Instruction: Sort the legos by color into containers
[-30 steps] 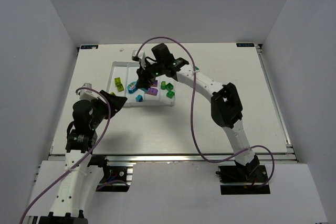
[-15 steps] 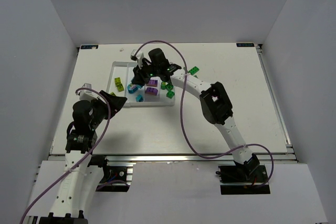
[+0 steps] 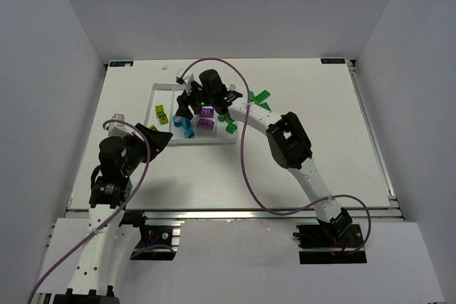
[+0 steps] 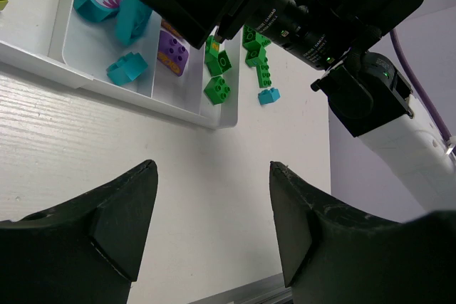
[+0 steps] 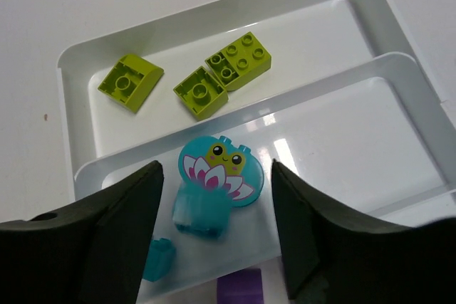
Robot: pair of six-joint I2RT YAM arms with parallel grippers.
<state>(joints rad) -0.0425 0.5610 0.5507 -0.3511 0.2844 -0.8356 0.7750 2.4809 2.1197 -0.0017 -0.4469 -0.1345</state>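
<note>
The white tray (image 3: pixel 160 89) holds the legos in its compartments: yellow-green bricks (image 5: pixel 238 67) in the far one, then a round teal flower piece (image 5: pixel 235 156), a teal brick (image 5: pixel 201 213) and a smaller teal brick (image 5: pixel 158 258), then a purple brick (image 5: pixel 241 291). My right gripper (image 5: pixel 216 169) hangs open and empty over the teal compartment (image 3: pixel 187 108); the teal brick lies between its fingers, blurred. My left gripper (image 4: pixel 212 169) is open and empty above bare table, near the tray's front left corner (image 3: pixel 158 137). Green bricks (image 4: pixel 217 90) lie in the rightmost compartment.
Several green bricks (image 3: pixel 262 96) lie on the table right of the tray. In the left wrist view, green bricks (image 4: pixel 262 72) and a small teal piece (image 4: pixel 268 95) lie just outside the tray's right wall. The right arm (image 3: pixel 285 133) arches over the tray's right side.
The right arm has swung left and its gripper has shifted a little left over the teal compartment. The left arm has not moved.
</note>
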